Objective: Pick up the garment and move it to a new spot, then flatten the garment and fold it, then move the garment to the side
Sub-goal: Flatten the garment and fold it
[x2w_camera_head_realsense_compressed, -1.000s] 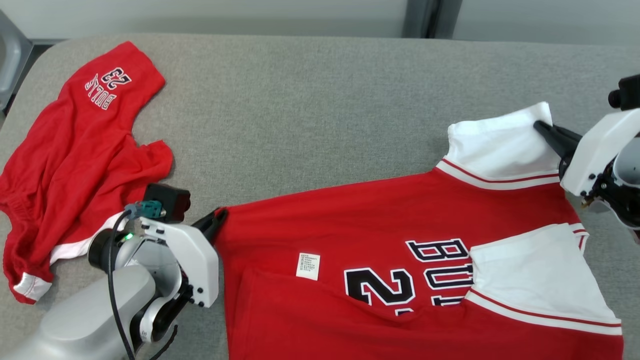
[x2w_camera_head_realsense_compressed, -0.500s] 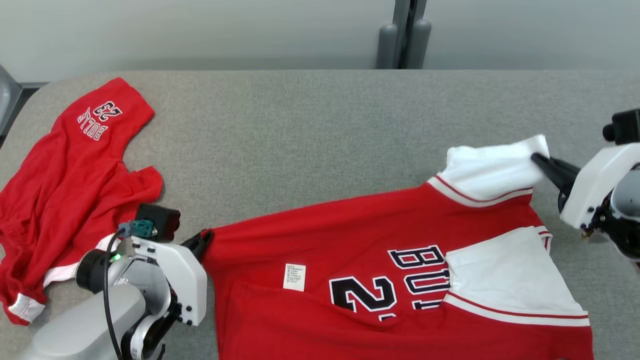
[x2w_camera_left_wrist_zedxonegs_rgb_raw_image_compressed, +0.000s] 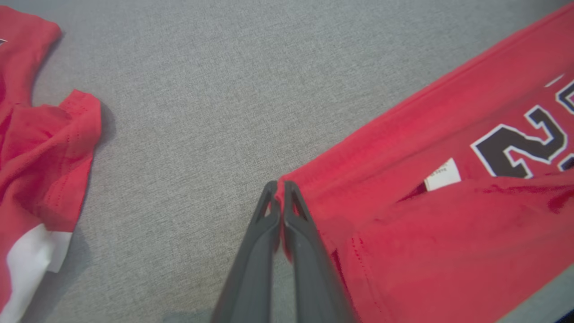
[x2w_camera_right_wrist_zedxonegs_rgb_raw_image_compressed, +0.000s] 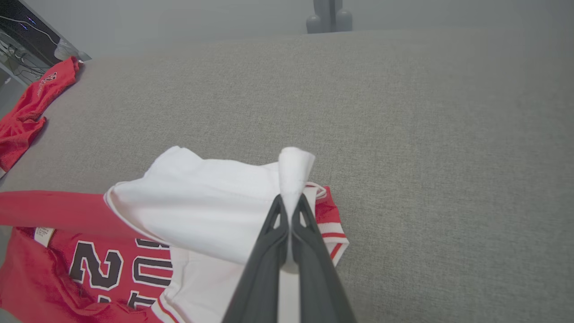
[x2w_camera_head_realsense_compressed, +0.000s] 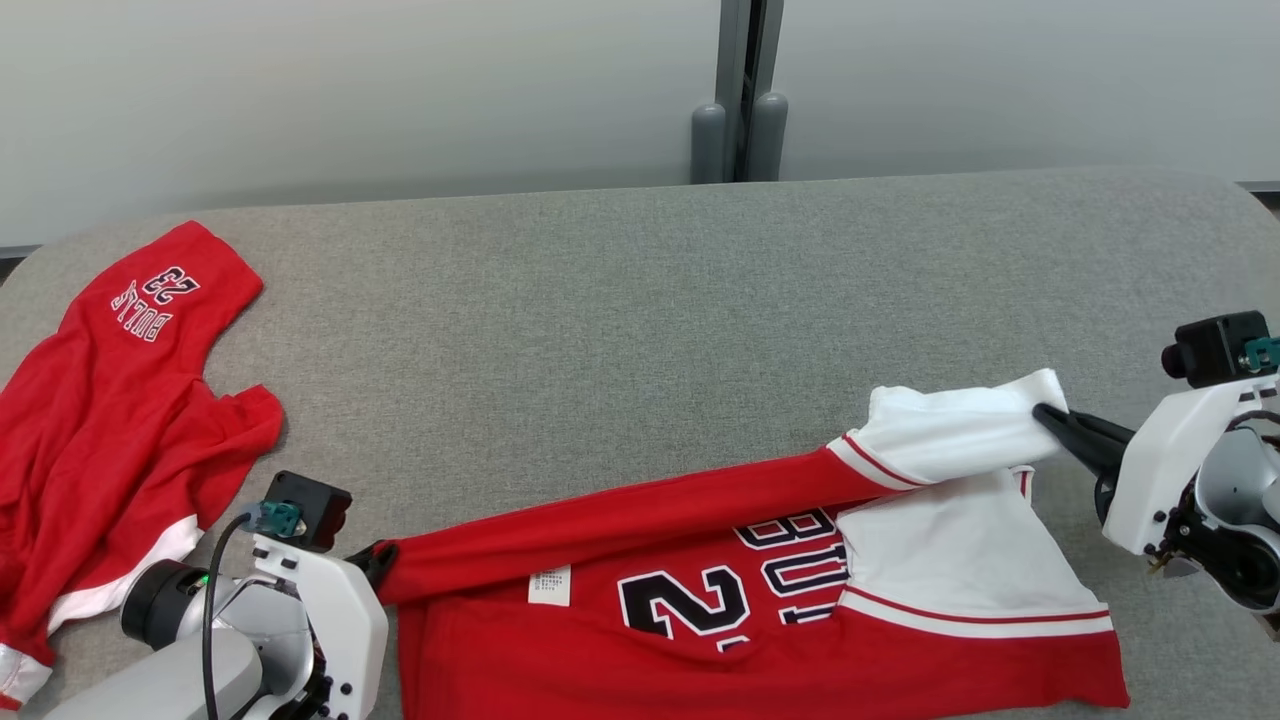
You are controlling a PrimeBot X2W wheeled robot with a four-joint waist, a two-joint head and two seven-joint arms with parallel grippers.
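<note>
Grey woven cloth covered the table (x2w_camera_head_realsense_compressed: 600, 330). Nearest the robot, the red jersey (x2w_camera_head_realsense_compressed: 700, 640) lay on it, with its lower part running out of the head view's bottom edge. The left gripper (x2w_camera_head_realsense_compressed: 378, 556) was pinched fully shut on a red corner of the jersey. The right gripper (x2w_camera_head_realsense_compressed: 1045, 412) was clamped just as tight on the tip of a white sleeve (x2w_camera_head_realsense_compressed: 950, 435). Between the 2 grips the far edge hung lifted in a taut band, tipped toward the robot above the number and lettering. A white care label (x2w_camera_head_realsense_compressed: 549, 586) sat just under that band.

Both holds looked thin, each on a small nip of fabric. If the arms pulled further apart, the sleeve tip or the red corner could probably slip free and the fold would collapse. Uneven lowering would likely lay the band crooked over the 2nd white sleeve (x2w_camera_head_realsense_compressed: 960, 560) below and crease it. The jersey also sat close to the near side, so dragging it nearer might spill it off.

To the left, crumpled red shorts (x2w_camera_head_realsense_compressed: 110, 400) lay near the left arm but apart from the jersey, which limited sideways room there. The right gripper worked close to the table's rounded right corner. Beyond the jersey, bare cloth stretched wide to the far edge, ahead of a pale wall (x2w_camera_head_realsense_compressed: 400, 100) and a grey post (x2w_camera_head_realsense_compressed: 738, 130).
</note>
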